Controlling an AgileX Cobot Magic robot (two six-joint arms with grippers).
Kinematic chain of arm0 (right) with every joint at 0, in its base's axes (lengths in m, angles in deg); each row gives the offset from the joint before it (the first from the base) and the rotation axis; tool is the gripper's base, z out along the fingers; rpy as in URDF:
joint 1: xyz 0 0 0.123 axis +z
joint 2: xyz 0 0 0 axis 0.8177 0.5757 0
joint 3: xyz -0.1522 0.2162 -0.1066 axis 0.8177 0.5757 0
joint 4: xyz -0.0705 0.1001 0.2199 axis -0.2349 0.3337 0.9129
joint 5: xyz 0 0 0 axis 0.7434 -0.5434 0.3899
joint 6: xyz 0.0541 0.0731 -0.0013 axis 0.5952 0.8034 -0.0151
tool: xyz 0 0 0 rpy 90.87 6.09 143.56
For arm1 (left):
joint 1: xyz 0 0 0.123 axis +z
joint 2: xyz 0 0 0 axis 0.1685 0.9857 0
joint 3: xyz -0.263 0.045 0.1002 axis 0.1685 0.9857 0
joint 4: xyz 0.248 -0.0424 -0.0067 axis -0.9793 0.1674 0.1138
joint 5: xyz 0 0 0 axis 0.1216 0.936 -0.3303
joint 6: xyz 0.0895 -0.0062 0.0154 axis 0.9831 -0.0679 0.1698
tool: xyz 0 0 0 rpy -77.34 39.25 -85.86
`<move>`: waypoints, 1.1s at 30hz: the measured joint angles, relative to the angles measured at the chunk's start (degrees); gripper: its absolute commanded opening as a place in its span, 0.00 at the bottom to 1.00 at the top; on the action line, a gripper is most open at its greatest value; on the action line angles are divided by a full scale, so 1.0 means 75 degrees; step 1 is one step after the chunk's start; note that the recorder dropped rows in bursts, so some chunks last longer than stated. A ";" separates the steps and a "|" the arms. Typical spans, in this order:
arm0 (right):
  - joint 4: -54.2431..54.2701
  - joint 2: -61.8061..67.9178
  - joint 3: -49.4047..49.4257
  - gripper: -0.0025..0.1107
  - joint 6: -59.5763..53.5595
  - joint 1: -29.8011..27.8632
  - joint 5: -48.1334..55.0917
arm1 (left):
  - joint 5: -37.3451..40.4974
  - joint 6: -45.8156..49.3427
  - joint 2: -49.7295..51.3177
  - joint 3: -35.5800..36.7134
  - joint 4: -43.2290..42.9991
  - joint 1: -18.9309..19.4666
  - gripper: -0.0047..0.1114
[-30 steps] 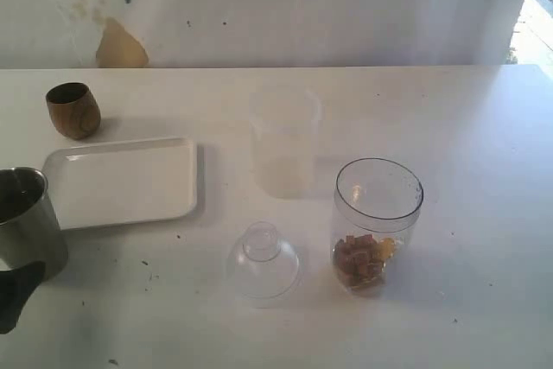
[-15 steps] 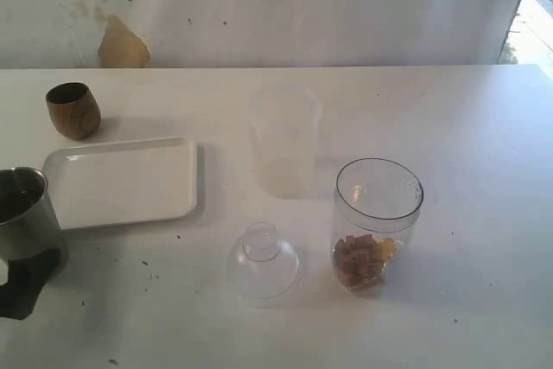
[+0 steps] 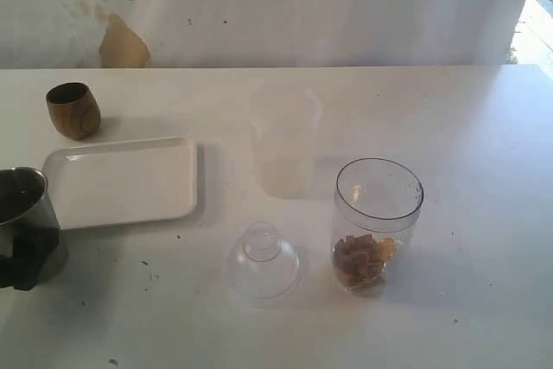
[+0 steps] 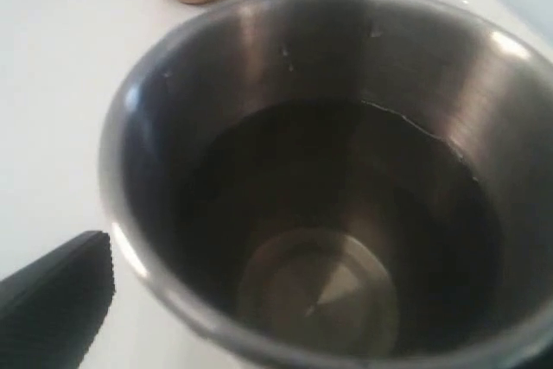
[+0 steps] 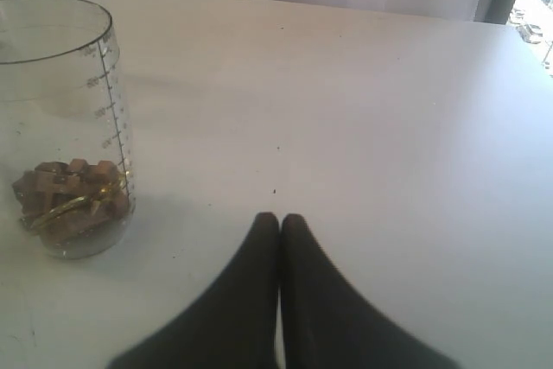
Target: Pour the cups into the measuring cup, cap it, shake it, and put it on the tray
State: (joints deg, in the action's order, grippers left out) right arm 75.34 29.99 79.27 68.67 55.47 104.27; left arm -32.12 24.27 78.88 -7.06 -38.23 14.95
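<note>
Left pincer (image 3: 19,267) first, from the exterior view: stood spread to its widest, low against the steel tumbler (image 3: 26,209) at the near left edge of the table (image 3: 484,127). Looked set to straddle it for a lift, with no squeeze to be seen. Reached in low from off the left edge, hardly any arm in shot. Found the wooden cup (image 3: 73,110) upright beyond the tray (image 3: 121,183), and the tray bare, just beside the tumbler, left free for the finish, at a guess. Spotted the measuring cup (image 3: 378,222) well to the right, upright, mouth open, brown and yellow bits (image 3: 363,261) in the bottom. Dome lid (image 3: 263,261) just beside it, off to let the pours in. Frosted cup (image 3: 285,140) behind those two.

Over to the left wrist view: looked straight down into the tumbler (image 4: 346,66) at what seemed dark liquid, so needed to stay upright until over the measuring cup. Caught one ribbed finger (image 4: 54,308) just outside the rim; touching or not, could not tell.

Right wrist view: showed the right pincer (image 5: 278,224) pressed fully closed on nothing, parked high over bare table, near the measuring cup (image 5: 65,127) but apart. Judged it waiting its turn, perhaps for the lid.
</note>
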 measured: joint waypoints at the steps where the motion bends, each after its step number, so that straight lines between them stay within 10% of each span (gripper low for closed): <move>1: 0.0000 0.0000 0.0000 0.02 0.0000 0.0000 0.0000 | -0.0022 0.0000 0.0041 -0.0016 0.0000 0.0000 0.94; 33: 0.0000 0.0000 0.0000 0.02 0.0000 0.0000 0.0000 | -0.0168 0.0014 0.0141 -0.0044 0.0011 0.0000 0.94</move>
State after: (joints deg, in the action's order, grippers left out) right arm 75.34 29.99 79.27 68.67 55.47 104.27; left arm -33.38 24.38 79.94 -7.39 -38.14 14.95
